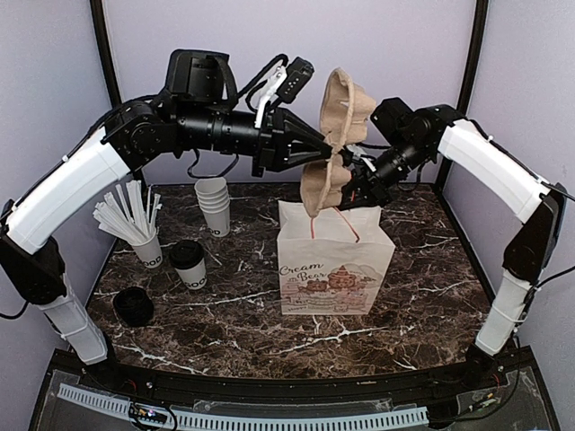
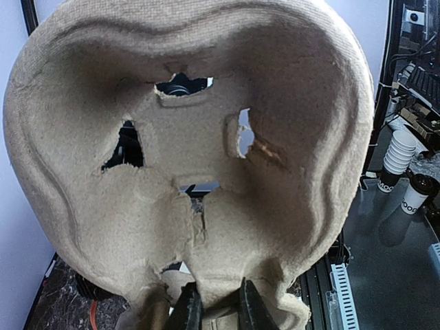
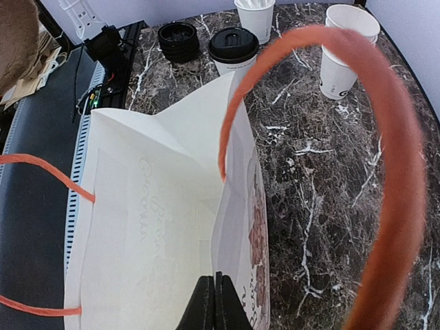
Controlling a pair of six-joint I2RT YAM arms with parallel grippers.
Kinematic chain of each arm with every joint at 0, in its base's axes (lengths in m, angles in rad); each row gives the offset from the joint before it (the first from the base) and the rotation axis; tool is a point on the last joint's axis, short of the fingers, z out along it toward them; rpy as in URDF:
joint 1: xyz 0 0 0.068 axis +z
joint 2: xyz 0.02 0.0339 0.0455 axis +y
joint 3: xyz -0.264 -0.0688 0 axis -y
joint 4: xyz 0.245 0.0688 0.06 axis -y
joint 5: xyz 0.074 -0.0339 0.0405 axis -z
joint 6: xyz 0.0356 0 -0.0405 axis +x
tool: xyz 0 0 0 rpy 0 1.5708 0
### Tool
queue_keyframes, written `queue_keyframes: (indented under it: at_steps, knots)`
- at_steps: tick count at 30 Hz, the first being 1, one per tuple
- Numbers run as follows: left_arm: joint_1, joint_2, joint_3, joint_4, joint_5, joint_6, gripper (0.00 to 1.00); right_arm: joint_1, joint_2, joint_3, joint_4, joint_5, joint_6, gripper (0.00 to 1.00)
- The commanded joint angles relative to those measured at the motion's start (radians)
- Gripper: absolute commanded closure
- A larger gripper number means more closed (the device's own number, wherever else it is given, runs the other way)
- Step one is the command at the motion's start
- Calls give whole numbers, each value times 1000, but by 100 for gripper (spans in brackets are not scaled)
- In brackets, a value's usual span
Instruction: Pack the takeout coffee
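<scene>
The left gripper (image 1: 322,153) (image 2: 220,311) is clamped on the narrow middle of a brown moulded-pulp cup carrier (image 1: 341,112) (image 2: 289,103), which it holds on edge in the air above a white printed paper bag (image 1: 332,269) (image 3: 158,227). In the left wrist view the carrier fills nearly the whole frame, a dark finger pressing on each side of its rim. The paper bag stands upright and open on the dark marble-patterned table (image 1: 431,287), its orange cord handles (image 1: 346,224) (image 3: 385,137) arching over the mouth. The right gripper (image 1: 355,196) (image 3: 214,299) sits at the bag's far rim, its jaws together with the thin paper edge running in between them. The takeout coffee (image 1: 190,265) (image 2: 414,196) (image 3: 234,48), a small white paper cup with a round black lid, stands upright on the table, left of the bag and well apart from it. Just to its left is a white cup of paper-wrapped straws (image 1: 144,242) (image 3: 256,14). Behind it stands a stack of nested white cups (image 1: 214,205) (image 2: 397,155) (image 3: 347,48), and nearer the arms' bases a low stack of black lids (image 1: 135,305) (image 3: 179,38).
</scene>
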Motion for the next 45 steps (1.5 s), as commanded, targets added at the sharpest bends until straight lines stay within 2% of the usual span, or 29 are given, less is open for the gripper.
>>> queue_keyframes:
  at_steps: [1, 8, 13, 19, 26, 35, 45]
  knots:
    - [13, 2, -19, 84, 91, 17, 86, 22, -50, -32, -17, -54, -28, 100]
    - [44, 21, -1, 134, 166, -17, 87, 48, -63, -71, -24, -38, -41, 100]
    - [69, 3, 8, 159, 165, -21, 85, 48, -78, -75, -11, -30, -32, 100]
    - [71, 57, -11, 153, 220, -56, 86, 48, -69, -76, -12, -29, -31, 100]
    - [71, 29, -165, 200, 262, -85, 86, 49, -70, -89, -1, -28, -29, 100]
    - [61, 22, -242, 67, 231, -46, 86, 48, -59, -89, 6, -23, -21, 100]
    - [4, 63, -198, -187, 107, 57, 86, 48, -52, -73, 26, -9, 4, 100]
